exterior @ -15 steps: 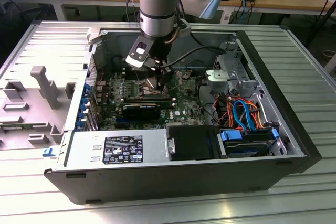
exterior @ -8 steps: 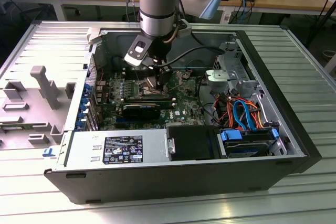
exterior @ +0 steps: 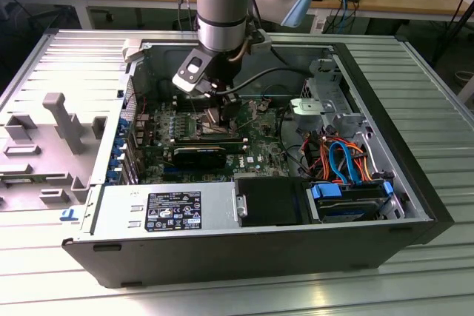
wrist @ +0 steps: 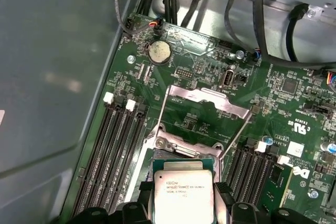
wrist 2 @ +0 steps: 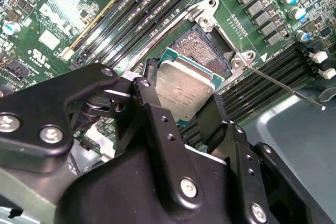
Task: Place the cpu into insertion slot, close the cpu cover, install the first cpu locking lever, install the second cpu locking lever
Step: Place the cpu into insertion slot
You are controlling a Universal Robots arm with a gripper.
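1. The black 2-fingered claw [wrist 2: 181, 97] is clamped on the cpu [wrist 2: 186, 83], a small flat square chip with a dull silver metal top. Its fingers [wrist 2: 210, 121] pinch 2 opposite edges, which leaves the underside free to meet the socket.
2. The cpu hangs lid up between the claw's tips, close over the insertion slot [wrist 2: 202, 45], a square socket with a dark pin field and silver metal rim. It does not look seated yet.
3. Just beyond the claw's tips, the cpu cover [wrist: 207, 100], a thin square silver frame with a cut-out window, lies swung back over the green motherboard [wrist: 294, 93]. That keeps the socket open from above.
4. A thin steel locking lever [wrist 2: 278, 81] juts out beside the socket, apparently unlatched, as the raised cover requires.
5. Long black memory slots [wrist: 105, 150] run on either side of the claw.
6. The open black computer case [exterior: 222, 257] lies on its side on the ribbed metal bench [exterior: 415, 72], so the board faces up toward the claw.
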